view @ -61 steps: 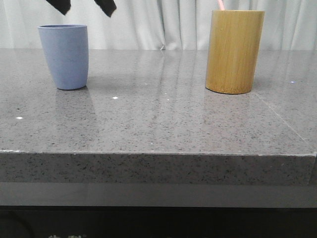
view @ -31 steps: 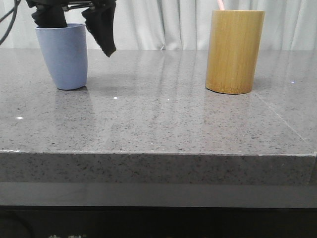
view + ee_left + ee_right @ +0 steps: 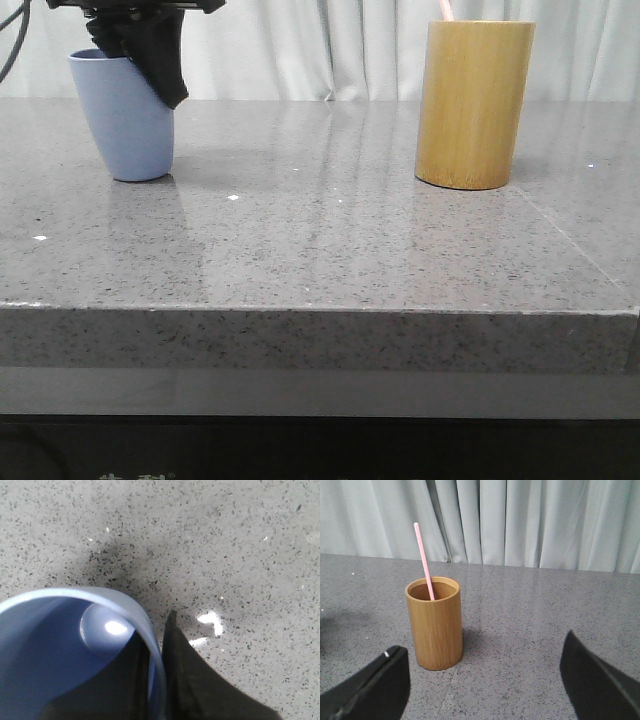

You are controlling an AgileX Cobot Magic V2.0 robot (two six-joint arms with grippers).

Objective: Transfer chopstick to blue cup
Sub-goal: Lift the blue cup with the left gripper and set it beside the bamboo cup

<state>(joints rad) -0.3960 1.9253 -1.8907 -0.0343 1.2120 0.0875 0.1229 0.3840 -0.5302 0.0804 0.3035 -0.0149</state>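
Observation:
The blue cup (image 3: 125,125) stands at the far left of the table. My left gripper (image 3: 150,60) comes down on its right rim, one finger inside and one outside. In the left wrist view the two black fingers close on the cup's wall (image 3: 50,645) at the gripper (image 3: 159,630). A pale pink chopstick (image 3: 423,560) stands in the tan bamboo holder (image 3: 436,625); only its tip (image 3: 446,9) shows above the holder (image 3: 472,105) in the front view. My right gripper (image 3: 485,680) is open and empty, some way short of the holder.
The grey speckled stone table (image 3: 320,240) has a front edge close to the camera. Pale curtains (image 3: 330,50) hang behind the table.
My left gripper came down from above onto the cup's right rim and closed on its wall. The cup shifted slightly left. The bamboo holder has not moved.

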